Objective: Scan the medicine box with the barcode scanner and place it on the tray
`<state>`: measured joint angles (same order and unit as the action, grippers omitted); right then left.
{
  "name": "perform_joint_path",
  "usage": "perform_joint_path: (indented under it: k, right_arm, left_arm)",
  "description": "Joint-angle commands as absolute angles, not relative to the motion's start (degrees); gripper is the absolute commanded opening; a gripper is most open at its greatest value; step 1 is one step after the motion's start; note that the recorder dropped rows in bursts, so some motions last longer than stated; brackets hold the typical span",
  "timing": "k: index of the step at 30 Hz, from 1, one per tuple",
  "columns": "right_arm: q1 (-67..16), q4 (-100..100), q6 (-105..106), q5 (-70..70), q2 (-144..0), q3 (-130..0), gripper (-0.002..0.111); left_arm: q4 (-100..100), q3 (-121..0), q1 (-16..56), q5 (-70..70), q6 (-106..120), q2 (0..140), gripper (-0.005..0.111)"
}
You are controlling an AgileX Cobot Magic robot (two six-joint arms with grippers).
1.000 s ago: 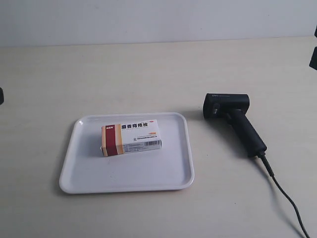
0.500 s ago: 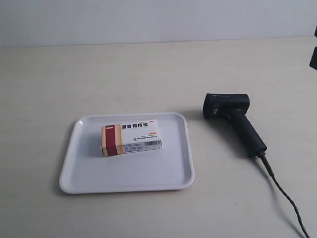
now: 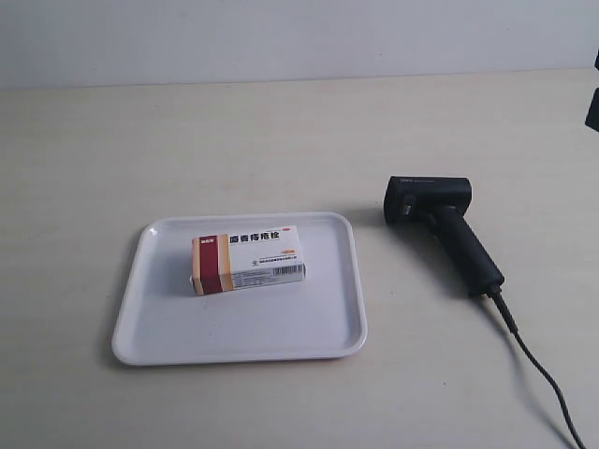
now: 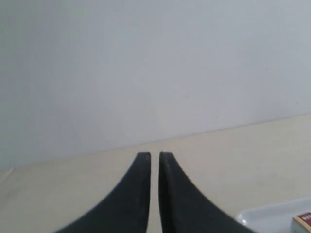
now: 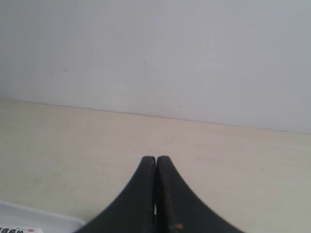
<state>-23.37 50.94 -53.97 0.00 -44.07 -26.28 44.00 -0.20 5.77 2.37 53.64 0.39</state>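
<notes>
The medicine box point(image 3: 248, 262) lies flat inside the white tray point(image 3: 328, 318), its dark red band toward the exterior view's left. To the tray's right the black barcode scanner point(image 3: 440, 229) lies on its side on the table, its cable point(image 3: 543, 374) trailing to the lower right. Neither gripper is near them. In the left wrist view my left gripper point(image 4: 154, 156) holds nothing, with only a thin slit between its fingers; a tray corner point(image 4: 272, 218) and a box end point(image 4: 303, 222) show at the frame edge. My right gripper point(image 5: 156, 159) is shut and empty, with the tray's rim point(image 5: 29, 216) beside it.
The beige table point(image 3: 281, 140) runs back to a pale wall. A small dark part of an arm shows at the exterior view's right edge point(image 3: 593, 103).
</notes>
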Motion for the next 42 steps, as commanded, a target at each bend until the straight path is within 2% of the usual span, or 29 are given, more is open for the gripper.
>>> perform_joint_path:
  k: [1,3,5,19,42]
  right_arm:
    - [-23.27,50.95,-54.04,-0.48,-43.83,-26.09,0.000]
    - [-23.27,50.95,-54.04,-0.48,-43.83,-26.09,0.000]
    - [-23.27,50.95,-54.04,-0.48,-43.83,-26.09,0.000]
    - [-23.27,50.95,-54.04,-0.48,-43.83,-26.09,0.000]
    - [-23.27,50.95,-54.14,-1.42,-43.83,-26.09,0.000]
  left_arm:
    - [-1.78,0.00,5.81,8.75,3.74,0.00,0.009]
    - [-10.10,0.00,5.81,10.48,-7.54,0.00,0.009]
    - [-12.00,0.00,5.81,11.77,-9.74,0.00,0.009]
    - [-4.44,0.00,3.43,11.90,-1.41,0.00,0.009]
    - [-4.35,0.00,3.35,11.90,-1.09,0.00,0.009]
